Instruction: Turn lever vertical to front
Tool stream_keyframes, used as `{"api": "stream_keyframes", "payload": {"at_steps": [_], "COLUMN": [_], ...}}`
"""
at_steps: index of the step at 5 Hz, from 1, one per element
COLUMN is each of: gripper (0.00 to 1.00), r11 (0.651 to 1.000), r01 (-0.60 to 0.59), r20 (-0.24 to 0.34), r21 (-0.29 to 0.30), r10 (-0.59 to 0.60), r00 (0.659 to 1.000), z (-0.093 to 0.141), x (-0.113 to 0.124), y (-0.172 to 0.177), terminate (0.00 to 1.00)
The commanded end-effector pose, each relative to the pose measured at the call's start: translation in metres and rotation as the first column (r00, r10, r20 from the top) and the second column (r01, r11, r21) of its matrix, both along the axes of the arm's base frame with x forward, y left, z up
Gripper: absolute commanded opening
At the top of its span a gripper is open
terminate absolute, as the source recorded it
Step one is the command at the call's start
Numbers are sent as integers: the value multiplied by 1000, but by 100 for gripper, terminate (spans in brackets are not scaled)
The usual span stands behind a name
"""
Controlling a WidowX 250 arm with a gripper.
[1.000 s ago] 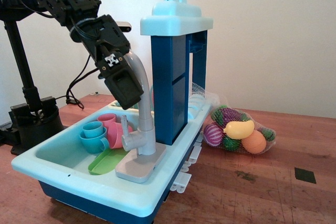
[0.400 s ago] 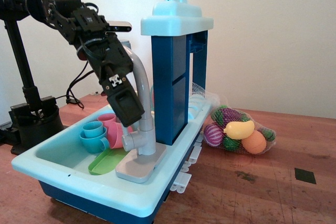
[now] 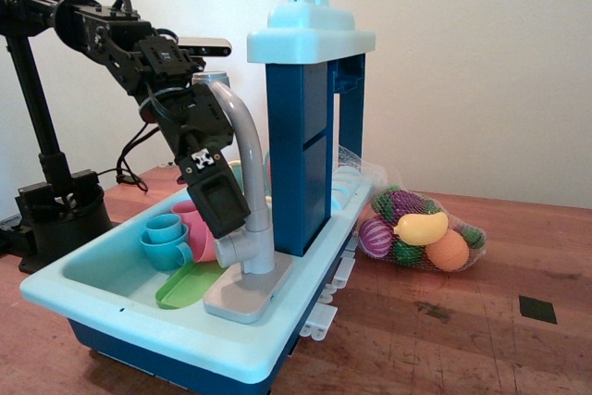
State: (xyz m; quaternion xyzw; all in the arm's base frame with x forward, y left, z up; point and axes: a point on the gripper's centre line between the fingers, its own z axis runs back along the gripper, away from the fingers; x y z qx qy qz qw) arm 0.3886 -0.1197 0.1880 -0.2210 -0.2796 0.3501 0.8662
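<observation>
The grey toy faucet stands at the right rim of the toy sink (image 3: 111,307), with a tall curved spout (image 3: 242,131) and a flat base plate (image 3: 242,295). The lever (image 3: 228,249) is a thin upright handle on the end of the short grey stub sticking out to the left from the faucet's lower column. My gripper (image 3: 225,227) hangs from the black arm, pointing down, with its black fingers (image 3: 218,199) just above the stub, at the lever. I see the fingers edge-on as one block, so the gap between them is hidden.
Inside the basin are two stacked teal cups (image 3: 165,240), a pink cup (image 3: 198,227) and a green plate (image 3: 180,286). A blue tower with a light-blue top (image 3: 305,136) stands right of the faucet. A net bag of toy fruit (image 3: 421,230) lies on the wooden table.
My gripper has come down along the left side of the spout, from about mid-spout height to just above the lever's stub. The lever and faucet have not visibly moved.
</observation>
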Motion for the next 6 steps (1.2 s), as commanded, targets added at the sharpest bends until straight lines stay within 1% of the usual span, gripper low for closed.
{"api": "stream_keyframes", "payload": {"at_steps": [1,2,3,4,5,6], "gripper": [100,100,100,100,100,100], "r11": [998,995,990,985,971,960], "r01": [-65,-100,-144,-172,-237,-271], "r20": [35,64,66,20,-15,-29], "r21": [16,21,11,-4,23,65], "r10": [64,98,143,172,237,273], "r00": [997,993,988,985,971,962], "z": [-25,-42,-58,-69,-50,-17], "x": [-9,-22,-43,-68,-109,-134], "y": [21,39,46,53,50,44], "terminate": [0,0,0,0,0,0]}}
